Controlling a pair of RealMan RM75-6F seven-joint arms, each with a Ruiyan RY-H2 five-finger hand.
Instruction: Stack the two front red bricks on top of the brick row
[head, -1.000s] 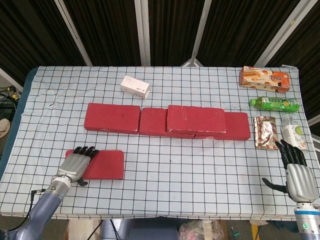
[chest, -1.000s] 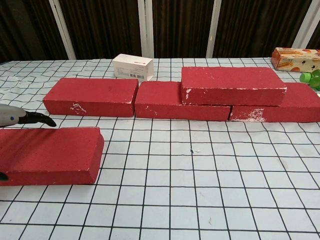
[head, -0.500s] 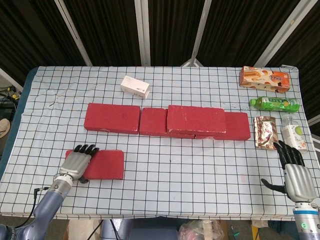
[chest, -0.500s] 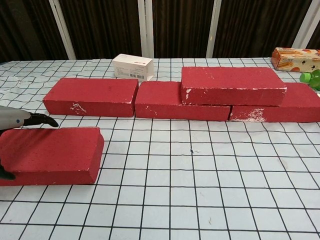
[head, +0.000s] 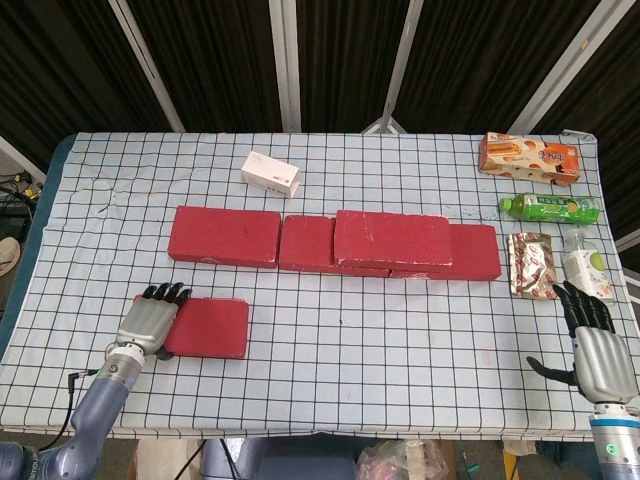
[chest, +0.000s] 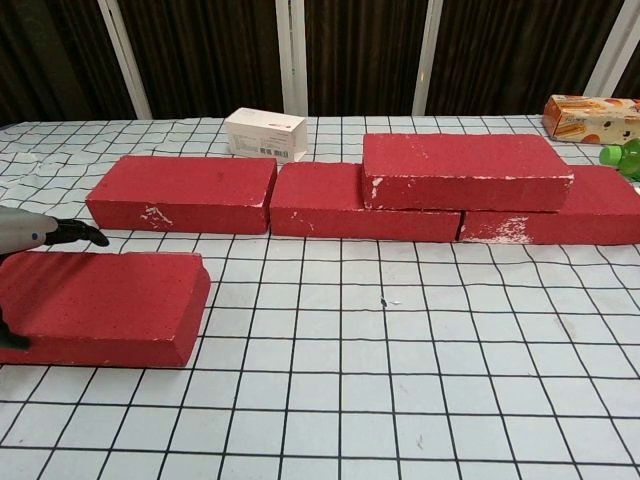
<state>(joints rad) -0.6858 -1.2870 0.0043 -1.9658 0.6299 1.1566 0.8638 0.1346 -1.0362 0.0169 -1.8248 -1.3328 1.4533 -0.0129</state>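
One red brick (head: 212, 327) (chest: 110, 305) lies at the front left of the table. My left hand (head: 150, 320) (chest: 35, 232) is open around its left end, fingers over the far edge and thumb at the near side. Behind it runs the brick row: a left brick (head: 225, 236) (chest: 185, 190), a middle brick (head: 306, 243) and a right brick (head: 475, 252). A further red brick (head: 392, 238) (chest: 462, 170) lies stacked on the middle and right ones. My right hand (head: 598, 345) hovers open at the front right edge, holding nothing.
A white box (head: 270, 174) (chest: 265, 134) stands behind the row. At the right side are an orange snack box (head: 528, 158), a green bottle (head: 550, 207), a snack packet (head: 531, 264) and a small bottle (head: 588, 265) close to my right hand.
My left hand has moved a little forward and down at the front brick and is still open. The brick has shifted slightly. My right hand has barely moved.
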